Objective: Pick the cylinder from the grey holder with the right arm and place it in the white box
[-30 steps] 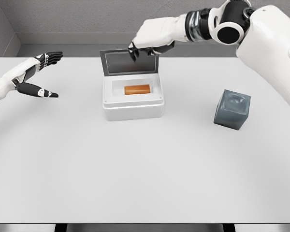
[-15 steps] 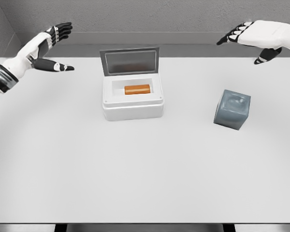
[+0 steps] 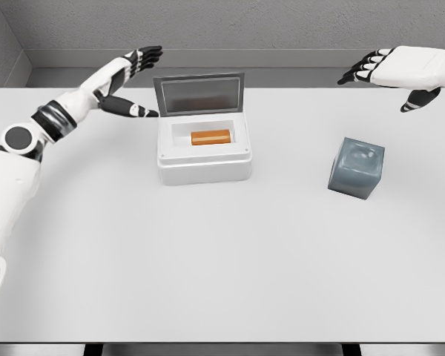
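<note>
Orange cylinder (image 3: 211, 137) lies on its side inside the white box (image 3: 204, 165), on the box floor, long axis running left to right. Box lid (image 3: 199, 93) stands upright, hinged at the far edge, grey inner face toward the camera. Left hand (image 3: 127, 83) sits just beside the lid's left edge, up and to the left of the cylinder; fingers (image 3: 144, 55) stretched out and spread, thumb (image 3: 130, 110) extended low toward the box's rear corner, nothing held. Whether the thumb tip touches the box cannot be told. Left arm runs from the lower left edge up across the table, dark joint ring showing at the elbow. Right hand (image 3: 394, 70) hovers well to the right of the box, at the far right, over the table's back edge; fingers spread and relaxed, dark fingertips pointing left, empty. Grey holder (image 3: 357, 167) stands on the table below and slightly left of the right hand, well apart from it, a dark grey cube turned a little, with a dimpled top face; it is also well apart from the box, to the box's right. Table (image 3: 222, 259) is plain white, matte, evenly lit, soft shadows under box and holder. Behind it a grey speckled wall (image 3: 282, 22) with a lighter ledge along its base; wall corner visible at upper left.
</note>
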### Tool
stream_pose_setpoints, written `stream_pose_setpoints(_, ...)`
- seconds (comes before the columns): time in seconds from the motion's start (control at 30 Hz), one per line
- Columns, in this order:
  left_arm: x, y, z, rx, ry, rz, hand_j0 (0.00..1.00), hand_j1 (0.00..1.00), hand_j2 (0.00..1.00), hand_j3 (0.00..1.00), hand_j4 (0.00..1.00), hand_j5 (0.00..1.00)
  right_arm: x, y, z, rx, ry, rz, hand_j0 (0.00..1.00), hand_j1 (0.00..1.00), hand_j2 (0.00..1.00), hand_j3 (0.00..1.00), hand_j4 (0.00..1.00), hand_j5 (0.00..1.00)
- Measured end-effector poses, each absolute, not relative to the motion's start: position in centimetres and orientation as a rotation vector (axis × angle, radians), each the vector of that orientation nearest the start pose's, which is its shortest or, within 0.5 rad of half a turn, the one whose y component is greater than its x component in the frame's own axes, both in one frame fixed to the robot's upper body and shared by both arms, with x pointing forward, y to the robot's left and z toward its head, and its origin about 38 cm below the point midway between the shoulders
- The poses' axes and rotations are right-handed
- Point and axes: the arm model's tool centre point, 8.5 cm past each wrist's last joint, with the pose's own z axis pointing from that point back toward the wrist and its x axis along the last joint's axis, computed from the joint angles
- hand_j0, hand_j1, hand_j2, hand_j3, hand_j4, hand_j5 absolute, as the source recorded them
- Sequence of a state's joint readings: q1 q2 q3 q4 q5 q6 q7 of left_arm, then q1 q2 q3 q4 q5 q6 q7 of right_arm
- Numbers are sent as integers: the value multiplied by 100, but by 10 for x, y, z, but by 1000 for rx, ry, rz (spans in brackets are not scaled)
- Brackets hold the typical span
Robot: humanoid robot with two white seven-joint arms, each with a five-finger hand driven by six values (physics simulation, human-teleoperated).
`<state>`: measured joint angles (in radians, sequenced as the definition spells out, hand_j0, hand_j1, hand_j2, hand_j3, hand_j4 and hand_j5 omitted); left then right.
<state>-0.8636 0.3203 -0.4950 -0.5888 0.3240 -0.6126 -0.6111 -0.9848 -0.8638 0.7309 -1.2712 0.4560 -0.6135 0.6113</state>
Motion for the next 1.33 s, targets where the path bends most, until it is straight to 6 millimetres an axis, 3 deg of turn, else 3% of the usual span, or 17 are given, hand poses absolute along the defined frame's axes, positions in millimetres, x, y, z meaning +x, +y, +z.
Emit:
stream_pose_setpoints(0.4,541,268,171,-229,-1769,-948,100,100,100,100,100,100,484,-337,308,-694,-1213,2197,100,100,100,100,100,100)
stream_pose_setpoints(0.53,527,262,150,-265,-1751,-955,100,100,100,100,100,100,484,-337,308,-693,-1213,2199,100,100,100,100,100,100)
stream_pose_setpoints(0.93,520,255,175,-314,-1855,-958,100,100,100,100,100,100,484,-336,308,-693,-1213,2201,100,100,100,100,100,100)
stream_pose_setpoints(1.0,514,271,170,-308,-1846,-929,100,100,100,100,100,100,484,-336,308,-693,-1213,2201,100,100,100,100,100,100)
stream_pose_setpoints(1.07,503,303,154,-268,-1797,-897,100,100,100,100,100,100,484,-336,308,-692,-1213,2202,100,100,100,100,100,100)
stream_pose_setpoints(1.17,500,346,153,-190,-1759,-853,100,100,100,100,100,100,484,-336,307,-691,-1211,2202,100,100,100,100,100,100)
stream_pose_setpoints(1.33,493,376,150,-145,-1733,-817,100,100,100,100,100,100,484,-336,307,-691,-1210,2203,100,100,100,100,100,100)
